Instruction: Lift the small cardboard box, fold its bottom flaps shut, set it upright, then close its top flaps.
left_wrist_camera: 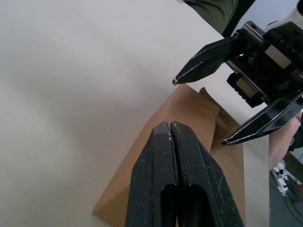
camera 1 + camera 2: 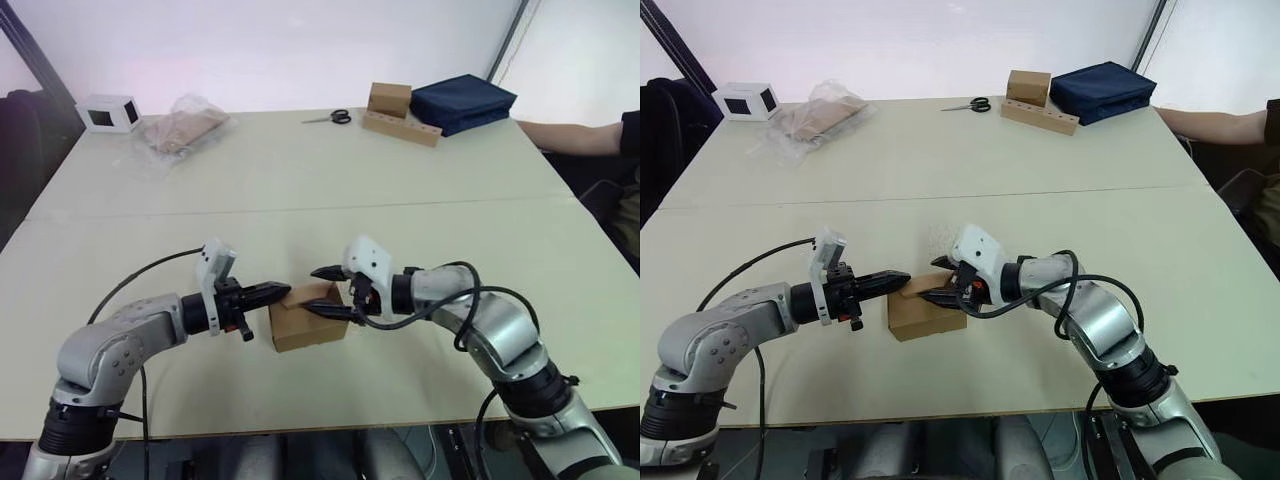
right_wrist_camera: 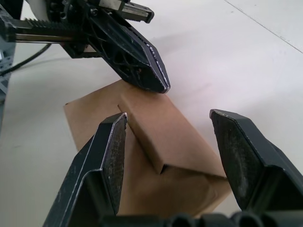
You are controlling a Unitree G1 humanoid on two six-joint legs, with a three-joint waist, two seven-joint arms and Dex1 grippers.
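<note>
- Left gripper (image 2: 283,291) had its two black fingers pressed flat together, their tip resting at the left upper edge of the small cardboard box (image 2: 309,322).
- Right gripper (image 2: 322,291) stood partly open, one finger above the box's top and the other lower, at its right side; whether either touched the cardboard could not be told.
- That box sat on the table (image 2: 300,190) in the lower middle of the head view, between the two grippers: plain brown corrugated board, unprinted, blocky, its long axis running roughly left to right.
- In the right wrist view, the top flaps (image 3: 156,127) lay folded down over the box, one panel overlapping another with a raised creased edge.
- Smooth, pale and matte, the table had a seam running across it.
- Along the far edge lay a white cube (image 2: 107,112) with a dark window, a crinkled clear plastic bag (image 2: 183,127), scissors (image 2: 331,117), a brown cube on a hole-dotted slab (image 2: 397,113), and a dark blue fabric case (image 2: 463,102).
- A person's forearm (image 2: 570,137) rested at the upper right.
</note>
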